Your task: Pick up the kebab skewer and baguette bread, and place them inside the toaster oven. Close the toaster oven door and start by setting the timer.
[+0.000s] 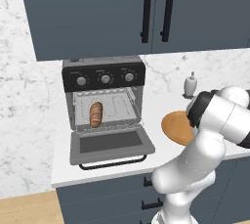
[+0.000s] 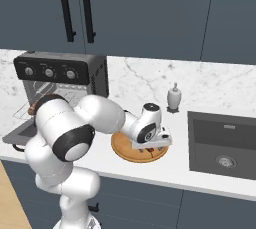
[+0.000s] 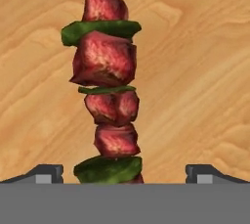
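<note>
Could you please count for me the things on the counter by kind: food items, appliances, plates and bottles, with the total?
Food items: 2, the baguette bread on the rack inside the toaster oven and the kebab skewer on the wooden plate
Appliances: 1, the toaster oven, door open
Plates: 1, the wooden plate
Bottles: 1, the small white bottle by the wall
Total: 5

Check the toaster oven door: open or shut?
Open. The toaster oven door lies dropped flat in front of the toaster oven, leaving the wire rack and the baguette bread on it exposed.
</note>
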{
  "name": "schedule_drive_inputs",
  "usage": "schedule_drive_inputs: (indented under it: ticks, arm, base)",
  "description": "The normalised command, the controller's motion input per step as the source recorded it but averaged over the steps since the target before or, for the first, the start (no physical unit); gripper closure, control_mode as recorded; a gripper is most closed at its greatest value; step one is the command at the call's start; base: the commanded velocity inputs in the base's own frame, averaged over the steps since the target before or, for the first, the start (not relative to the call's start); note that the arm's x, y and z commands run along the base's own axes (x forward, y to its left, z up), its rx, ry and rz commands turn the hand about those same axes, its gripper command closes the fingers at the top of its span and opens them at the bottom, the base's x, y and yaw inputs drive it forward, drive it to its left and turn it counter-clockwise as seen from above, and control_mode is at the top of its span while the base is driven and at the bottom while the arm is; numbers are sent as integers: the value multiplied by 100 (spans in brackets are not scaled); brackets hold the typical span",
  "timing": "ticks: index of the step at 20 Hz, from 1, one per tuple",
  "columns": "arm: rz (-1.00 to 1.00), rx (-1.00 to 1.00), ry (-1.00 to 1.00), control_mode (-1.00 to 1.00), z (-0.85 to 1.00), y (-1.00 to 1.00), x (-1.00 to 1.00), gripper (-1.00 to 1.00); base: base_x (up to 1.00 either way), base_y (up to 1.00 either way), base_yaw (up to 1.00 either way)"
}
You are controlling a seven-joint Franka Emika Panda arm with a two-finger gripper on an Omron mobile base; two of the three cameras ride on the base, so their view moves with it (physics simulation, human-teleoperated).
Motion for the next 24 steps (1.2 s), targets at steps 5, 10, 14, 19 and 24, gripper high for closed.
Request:
schedule_drive_inputs:
  ticks: [5, 10, 14, 19, 24]
  arm:
    - [2, 0, 0, -100, -9, -15, 2, -100]
    - [2, 0, 0, -100, -7, 0, 0, 100]
    - [1, 0, 0, -100, -14, 0, -4, 100]
    - [4, 0, -2, -100, 13, 0, -31, 100]
    - [7, 0, -3, -100, 88, 22, -53, 100]
  base:
    - [0, 0, 0]
    - [0, 0, 0]
    - [0, 0, 0]
    - [0, 0, 0]
    - [0, 0, 0]
